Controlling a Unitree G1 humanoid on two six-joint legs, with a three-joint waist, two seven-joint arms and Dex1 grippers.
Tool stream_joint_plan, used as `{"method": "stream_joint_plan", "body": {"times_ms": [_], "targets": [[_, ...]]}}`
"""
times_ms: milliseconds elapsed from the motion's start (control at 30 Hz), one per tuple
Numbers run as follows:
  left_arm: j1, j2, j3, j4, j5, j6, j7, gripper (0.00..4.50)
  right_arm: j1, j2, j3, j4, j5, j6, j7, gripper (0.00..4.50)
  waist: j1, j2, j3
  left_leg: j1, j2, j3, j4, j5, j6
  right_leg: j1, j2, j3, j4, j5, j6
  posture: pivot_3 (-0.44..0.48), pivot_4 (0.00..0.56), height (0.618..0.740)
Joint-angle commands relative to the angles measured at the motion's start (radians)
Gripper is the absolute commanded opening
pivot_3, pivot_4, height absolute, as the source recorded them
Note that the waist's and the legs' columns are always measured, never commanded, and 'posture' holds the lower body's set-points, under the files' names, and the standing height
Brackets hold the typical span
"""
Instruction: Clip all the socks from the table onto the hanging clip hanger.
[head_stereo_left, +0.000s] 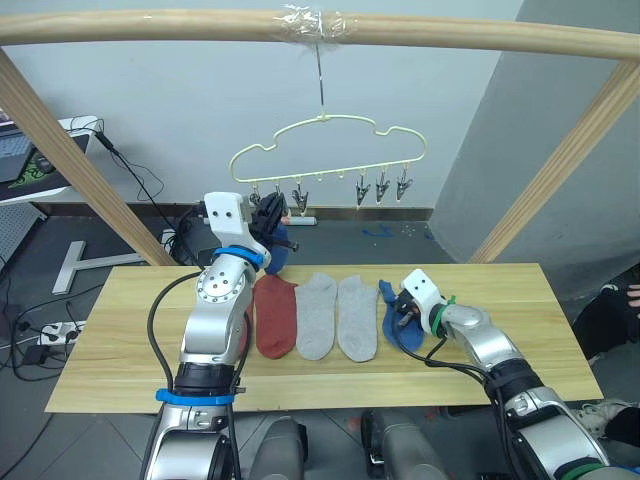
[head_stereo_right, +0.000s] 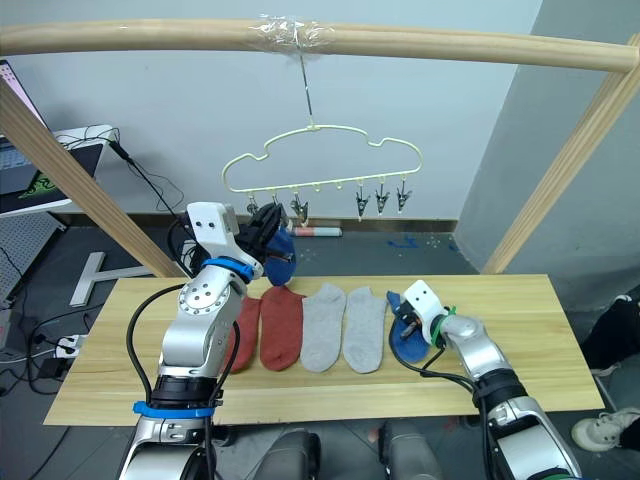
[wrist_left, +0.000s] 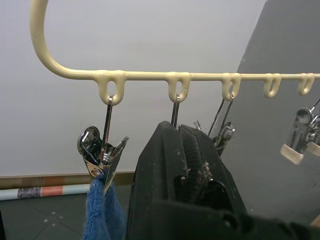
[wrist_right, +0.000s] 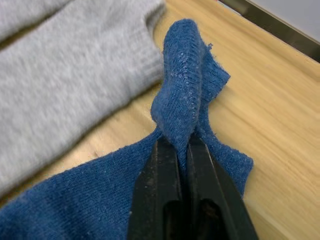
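Note:
The pale-yellow clip hanger (head_stereo_left: 330, 150) hangs from the wooden pole. A blue sock (wrist_left: 102, 215) hangs in its leftmost clip (wrist_left: 100, 155). My left gripper (wrist_left: 179, 127) is raised just beside that sock, shut, its tips in front of the second clip, which is hidden. On the table (head_stereo_left: 500, 330) lie a rust-red sock (head_stereo_left: 275, 315), a second one (head_stereo_left: 245, 338) half behind my left arm, and two grey socks (head_stereo_left: 316, 315) (head_stereo_left: 357, 318). At the row's right end my right gripper (wrist_right: 182, 142) is shut on a raised fold of the other blue sock (wrist_right: 185, 95).
A thick wooden pole (head_stereo_left: 150, 28) spans the top, with slanted struts at the left (head_stereo_left: 70, 150) and right (head_stereo_left: 560, 165). Cables and a power strip (head_stereo_left: 55, 330) lie on the floor at the left. A person's shoe (head_stereo_left: 610, 415) shows at the right.

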Motion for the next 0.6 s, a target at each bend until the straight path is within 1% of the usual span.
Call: {"method": "stream_joint_plan", "body": {"times_ms": [33,100,133,200,267,333,433,533,600], "targets": [[0.004,-0.009,0.050,-0.021,-0.052,0.037,0.015,0.00,0.023,-0.044,-0.020,-0.116,-0.008,-0.012,0.023,0.02,0.000,0.001,0.000,0.000,0.000,0.000,0.000,0.000,0.000,0.000,0.000,0.000,0.000,0.000,0.000,0.064,0.229,0.740],[-0.004,-0.021,0.081,-0.034,-0.108,0.078,0.012,0.00,0.033,-0.079,-0.014,-0.236,-0.018,-0.021,0.046,0.02,-0.001,0.002,0.002,-0.001,0.000,0.000,0.000,0.000,0.000,0.000,0.000,0.000,0.000,0.000,0.000,0.064,0.229,0.740],[-0.014,-0.027,0.100,-0.043,-0.157,0.123,0.003,0.00,0.033,-0.075,-0.004,-0.327,-0.005,0.013,0.061,0.02,-0.002,0.002,0.002,-0.001,0.000,0.000,0.000,0.000,0.000,-0.001,0.000,0.000,0.000,0.000,0.000,0.066,0.224,0.740],[-0.026,-0.035,0.129,-0.058,-0.236,0.196,-0.008,0.00,0.032,-0.062,0.021,-0.455,0.016,0.074,0.089,0.02,-0.004,0.002,0.002,0.000,0.001,0.000,0.000,0.000,0.000,-0.001,0.000,0.000,0.000,0.000,0.000,0.066,0.225,0.740],[-0.036,-0.044,0.153,-0.069,-0.303,0.265,-0.006,0.00,0.025,-0.042,0.042,-0.523,0.018,0.112,0.097,0.02,-0.004,0.002,0.002,0.000,0.001,-0.001,-0.001,0.000,0.000,-0.001,0.001,-0.001,0.000,0.000,0.000,0.068,0.220,0.740],[-0.047,-0.057,0.180,-0.084,-0.388,0.348,-0.002,0.00,0.001,0.009,0.063,-0.554,0.010,0.142,0.075,0.02,-0.003,0.002,0.002,0.000,0.001,-0.002,-0.001,0.000,0.000,-0.001,0.004,-0.002,0.000,0.000,0.000,0.071,0.218,0.740],[-0.056,-0.058,0.195,-0.106,-0.455,0.414,0.005,0.00,-0.029,0.066,0.075,-0.551,0.002,0.165,0.053,0.02,0.001,0.002,0.002,0.000,0.001,-0.003,-0.001,0.000,-0.001,-0.001,0.004,-0.002,0.000,0.000,0.000,0.073,0.214,0.740],[-0.056,-0.050,0.192,-0.124,-0.484,0.446,0.008,0.00,-0.056,0.103,0.072,-0.524,0.002,0.171,0.036,0.02,0.001,0.002,0.003,-0.001,0.001,-0.002,-0.001,0.000,-0.001,-0.001,0.000,-0.001,-0.001,0.000,0.000,0.077,0.211,0.740],[-0.051,-0.046,0.179,-0.136,-0.474,0.442,0.014,0.00,-0.111,0.131,0.076,-0.468,-0.008,0.146,0.027,0.02,0.002,0.002,0.002,-0.002,0.000,-0.002,0.000,0.000,-0.001,-0.001,0.000,-0.001,-0.002,0.000,0.000,0.085,0.208,0.740]]}}
